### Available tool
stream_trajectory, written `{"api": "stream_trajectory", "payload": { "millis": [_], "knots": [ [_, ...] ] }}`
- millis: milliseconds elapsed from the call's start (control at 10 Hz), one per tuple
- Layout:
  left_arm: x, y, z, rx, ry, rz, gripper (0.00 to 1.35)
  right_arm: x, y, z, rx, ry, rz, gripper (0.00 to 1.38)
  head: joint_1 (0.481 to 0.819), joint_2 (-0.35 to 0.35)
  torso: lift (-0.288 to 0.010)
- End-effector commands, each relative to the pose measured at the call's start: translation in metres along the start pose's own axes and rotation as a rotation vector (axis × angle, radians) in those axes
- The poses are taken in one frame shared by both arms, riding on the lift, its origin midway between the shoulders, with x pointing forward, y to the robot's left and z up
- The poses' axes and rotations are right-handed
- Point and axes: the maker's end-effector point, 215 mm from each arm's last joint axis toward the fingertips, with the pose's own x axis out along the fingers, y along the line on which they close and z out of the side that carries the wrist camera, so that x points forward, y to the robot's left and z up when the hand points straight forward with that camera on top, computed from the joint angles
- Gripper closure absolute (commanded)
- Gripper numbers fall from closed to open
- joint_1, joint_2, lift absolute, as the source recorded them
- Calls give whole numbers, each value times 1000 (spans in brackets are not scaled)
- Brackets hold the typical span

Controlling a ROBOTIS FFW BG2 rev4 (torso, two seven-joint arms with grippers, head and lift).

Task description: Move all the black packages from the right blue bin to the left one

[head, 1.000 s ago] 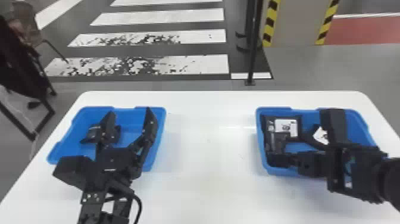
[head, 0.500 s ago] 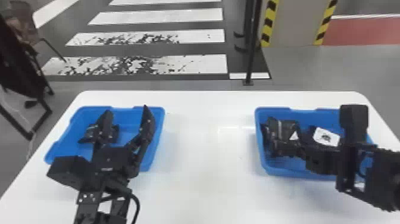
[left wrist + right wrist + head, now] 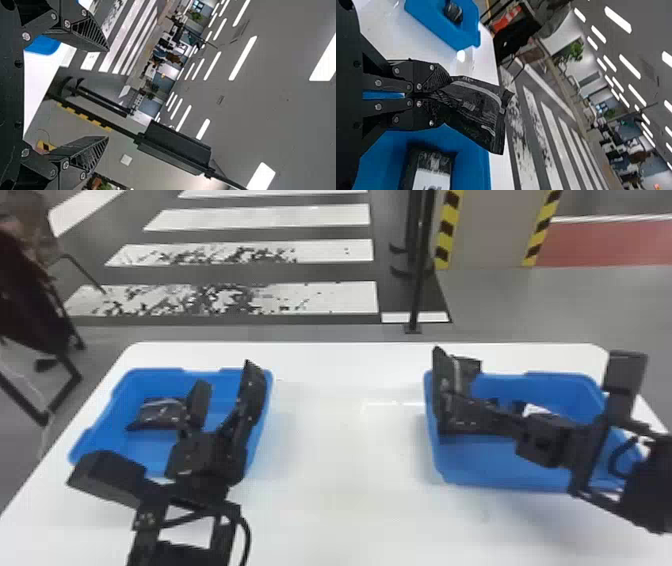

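Visibly, printed package (image 3: 472, 109) between jaws.

- left arm (image 3: 180, 555) kinda hides part of the left blue bin (image 3: 112, 442) in the head view
- right arm (image 3: 645, 485) runs off the head view's edge
- white-labelled package (image 3: 432, 163) gets cut off in right wrist view, ugh

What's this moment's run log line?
right tool: shut on black package | left tool: open | right bin: white-labelled package | left bin: dark package
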Motion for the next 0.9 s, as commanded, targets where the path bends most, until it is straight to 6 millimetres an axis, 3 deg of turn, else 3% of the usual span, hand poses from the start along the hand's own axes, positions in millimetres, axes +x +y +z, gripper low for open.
{"api": "stream_trajectory", "payload": {
  "millis": [0, 200, 400, 800],
  "knots": [
    [4, -13, -3, -82, 6, -23, 298, 27, 33, 1, 14, -19, 148, 1110, 695, 78, -175],
    [5, -33, -8, -110, 18, -66, 298, 51, 92, -17, -46, 50, 306, 1111, 695, 123, -175],
    [5, -44, -18, -109, 48, -89, 298, 66, 134, -40, -9, 100, 406, 1111, 695, 165, -175],
    [2, -62, -30, -113, 96, -139, 298, 78, 165, -46, -23, 122, 473, 1110, 695, 218, -175]
  ]
}}
